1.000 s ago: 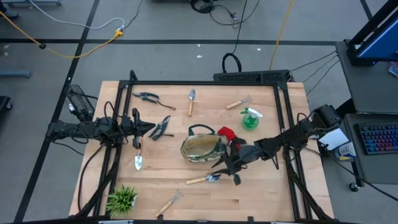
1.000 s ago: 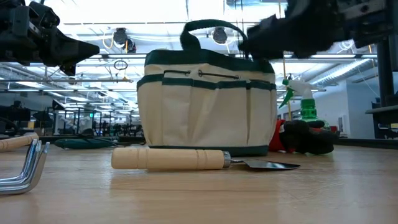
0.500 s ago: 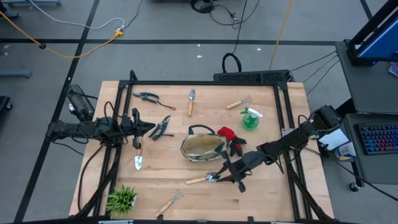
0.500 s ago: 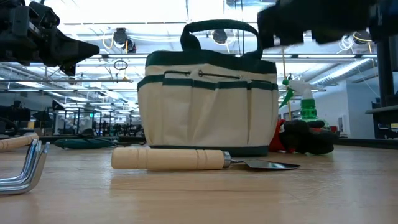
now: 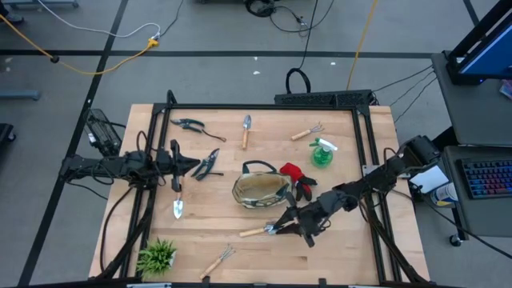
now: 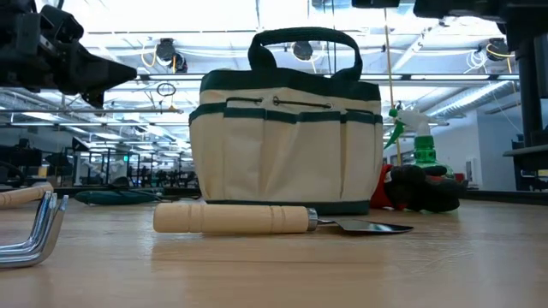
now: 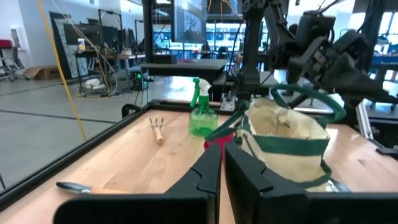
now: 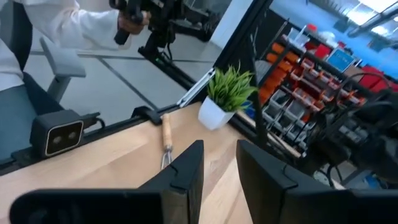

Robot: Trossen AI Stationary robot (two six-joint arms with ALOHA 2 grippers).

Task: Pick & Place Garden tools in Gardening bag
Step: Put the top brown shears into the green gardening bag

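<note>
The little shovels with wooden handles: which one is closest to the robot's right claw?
The trowel lying just in front of the gardening bag; the right gripper hovers at its blade end. The other two lie near the left arm and the back edge.

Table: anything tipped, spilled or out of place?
Nothing stands out. The bag stands upright, the spray bottle too. Tools lie flat and scattered, the plant upright at a corner. The right claw hovers over a trowel.

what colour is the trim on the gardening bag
Dark green trim on the cream gardening bag, clearest in the low view.
</note>
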